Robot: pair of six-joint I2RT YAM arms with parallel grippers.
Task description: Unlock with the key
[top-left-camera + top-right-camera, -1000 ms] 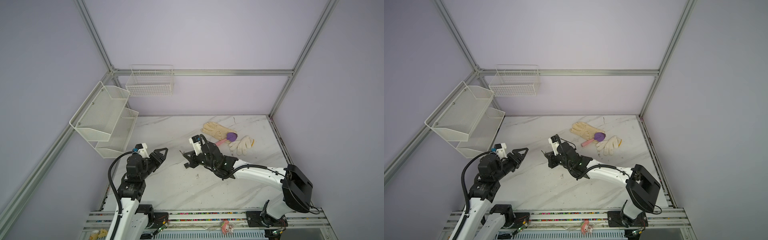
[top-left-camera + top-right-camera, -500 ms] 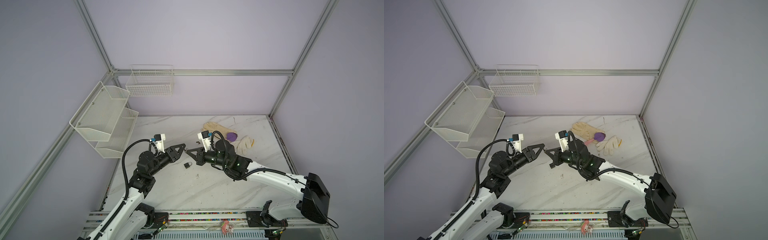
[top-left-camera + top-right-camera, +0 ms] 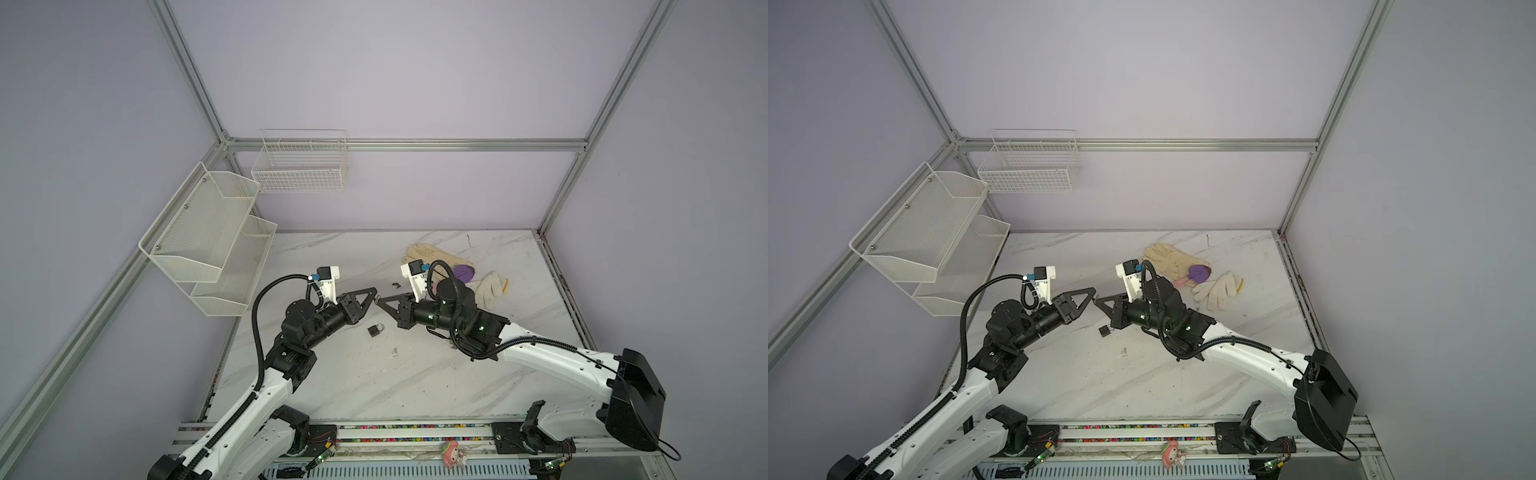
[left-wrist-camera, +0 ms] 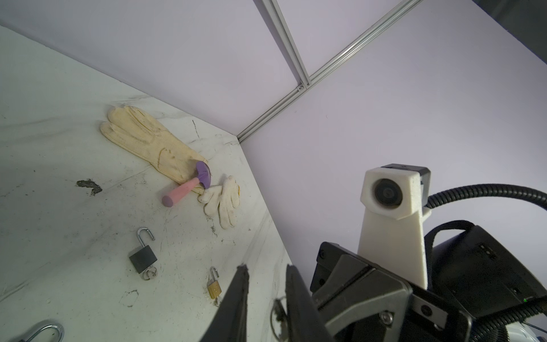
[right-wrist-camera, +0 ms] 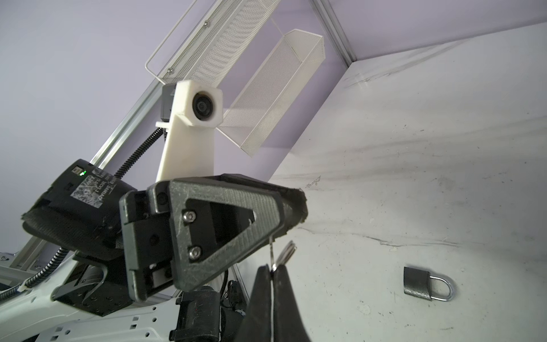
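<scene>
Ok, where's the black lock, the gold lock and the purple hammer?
black lock (image 4: 143, 258): left wrist view, its dark body.
gold lock (image 4: 214, 289): left wrist view, its brass body.
purple hammer (image 4: 204, 175): left wrist view, its purple head.

A padlock (image 3: 375, 330) lies on the table (image 3: 374, 386), gloves (image 3: 424, 252) behind it rightward.

key (image 5: 271, 250): mostly buried between the squeezed-together fingers of the right claw (image 5: 273, 268), only a thin blade and ring poking out; just a speck in both top views
left claw (image 4: 268, 269): fingers chopped off by the frame edge in the left wrist view; touching the key or not, can't tell
padlock shackle (image 4: 44, 330): only the loop showing, body cut off at the edge
brass padlock (image 4: 213, 288): lost under the right arm in both top views
</scene>
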